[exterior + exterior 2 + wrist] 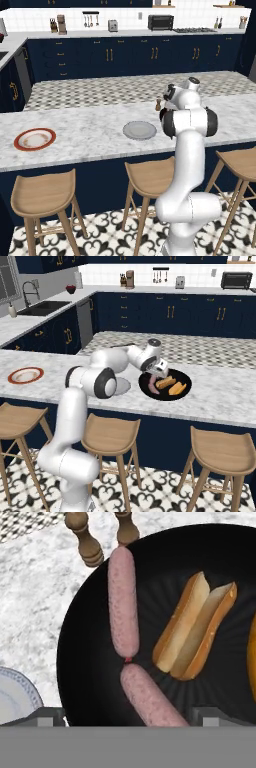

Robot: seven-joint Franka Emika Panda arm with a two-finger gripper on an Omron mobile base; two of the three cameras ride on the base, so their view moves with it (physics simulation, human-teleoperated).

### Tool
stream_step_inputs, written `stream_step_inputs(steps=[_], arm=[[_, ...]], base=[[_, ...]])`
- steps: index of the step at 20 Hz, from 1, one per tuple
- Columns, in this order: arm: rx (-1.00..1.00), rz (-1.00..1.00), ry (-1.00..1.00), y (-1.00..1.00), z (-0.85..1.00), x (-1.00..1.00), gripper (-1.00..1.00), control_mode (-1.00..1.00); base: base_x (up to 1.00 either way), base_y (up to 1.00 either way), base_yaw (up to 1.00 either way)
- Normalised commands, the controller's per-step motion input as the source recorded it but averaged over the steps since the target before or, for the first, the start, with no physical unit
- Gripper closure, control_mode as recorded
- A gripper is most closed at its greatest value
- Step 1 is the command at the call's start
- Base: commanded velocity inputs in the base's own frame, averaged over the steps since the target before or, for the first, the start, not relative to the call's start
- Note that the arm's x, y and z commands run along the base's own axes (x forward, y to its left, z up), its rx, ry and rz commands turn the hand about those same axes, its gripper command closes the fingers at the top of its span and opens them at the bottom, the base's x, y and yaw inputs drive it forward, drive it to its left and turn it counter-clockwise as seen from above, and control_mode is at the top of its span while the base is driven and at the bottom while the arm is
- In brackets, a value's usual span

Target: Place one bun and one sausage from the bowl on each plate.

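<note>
The black bowl (82, 662) sits on the marble island and holds two pinkish sausages end to end, one (123, 607) farther off and one (147, 697) running down between my fingers. A split golden bun (195, 632) lies to their right, and a second bun (253, 657) peeks in at the edge. My gripper (130, 718) hangs open just above the bowl (166, 395), over its left part, holding nothing. The grey plate (139, 130) lies left of the bowl. The white plate with the red-brown rim (34, 139) is far to the left.
Two wooden shakers (87, 542) stand just beyond the bowl's far rim. Several wooden stools (150, 177) line the near side of the island. My own arm (190, 150) blocks the bowl in the left base view.
</note>
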Motion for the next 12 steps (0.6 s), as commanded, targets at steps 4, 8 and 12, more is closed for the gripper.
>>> stream_step_inputs(steps=[4, 8, 12], arm=[[0.13, 0.01, -0.02, 0.00, -0.29, 0.33, -1.00, -1.00], [0.11, 0.00, 0.00, 0.00, -0.19, 0.51, -1.00, -1.00], [0.08, 0.00, -0.01, 0.00, -0.21, 0.46, -1.00, -1.00]], base=[[0.00, 0.00, 0.00], [0.00, 0.00, 0.00], [0.00, 0.00, 0.00]])
